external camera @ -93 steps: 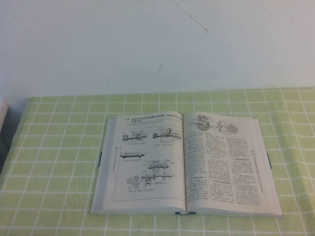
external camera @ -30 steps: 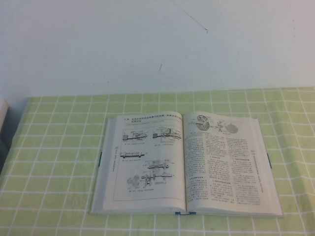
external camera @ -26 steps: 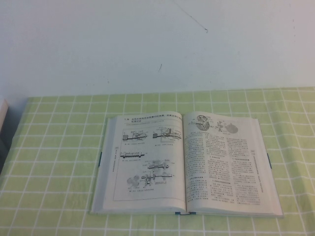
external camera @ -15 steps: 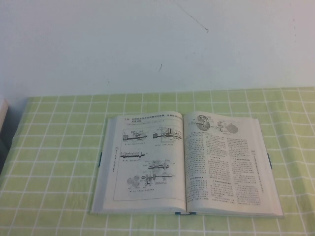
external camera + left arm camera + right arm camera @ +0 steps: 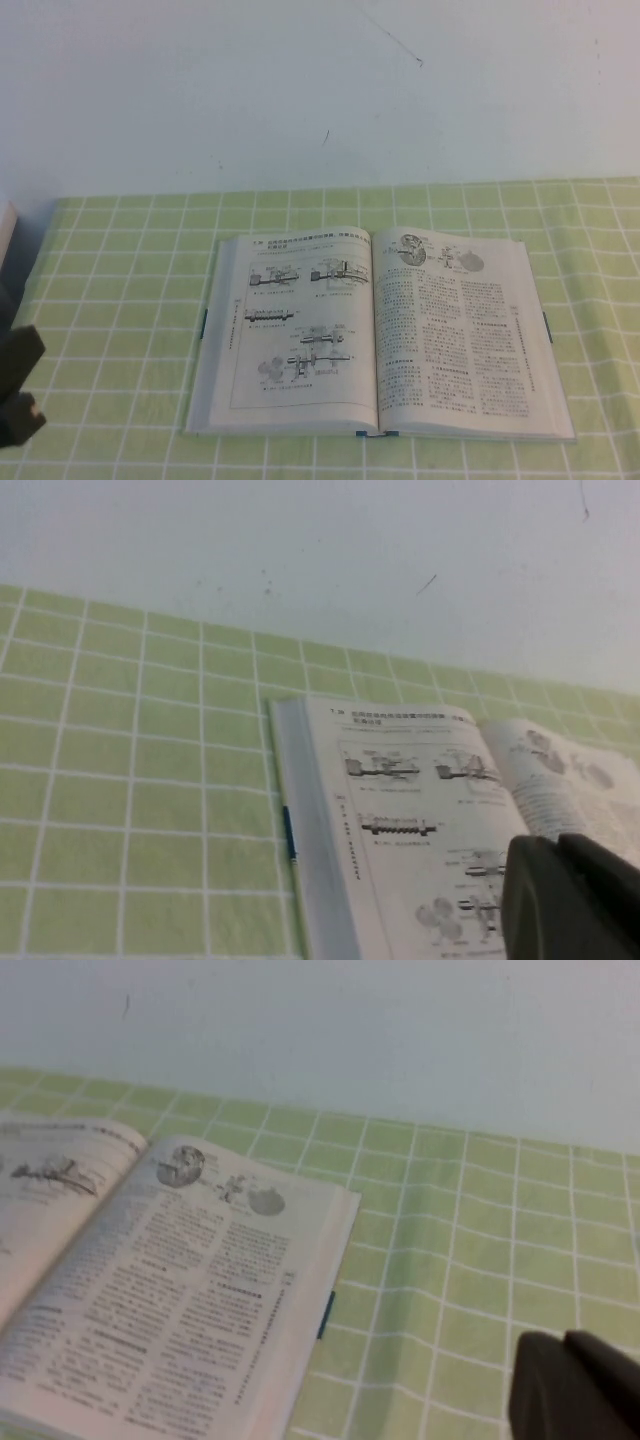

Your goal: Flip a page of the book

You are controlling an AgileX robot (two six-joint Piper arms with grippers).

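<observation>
The book (image 5: 375,335) lies open and flat on the green checked cloth, mid-table. Its left leaf shows machine diagrams. The right-hand page (image 5: 455,330) has a round gear picture above three text columns. My left gripper (image 5: 18,385) shows dark at the left edge of the high view, well left of the book. In the left wrist view the left gripper (image 5: 557,845) shows in front of the book (image 5: 400,810), fingers together and empty. In the right wrist view my right gripper (image 5: 565,1340) is shut and empty over bare cloth beside the book (image 5: 150,1270). It is not in the high view.
The green checked tablecloth (image 5: 120,290) covers the table up to a white wall (image 5: 320,90) at the back. A pale object (image 5: 5,235) stands at the far left edge.
My left gripper has come into the high view at its left edge. The book and its pages have not moved.
</observation>
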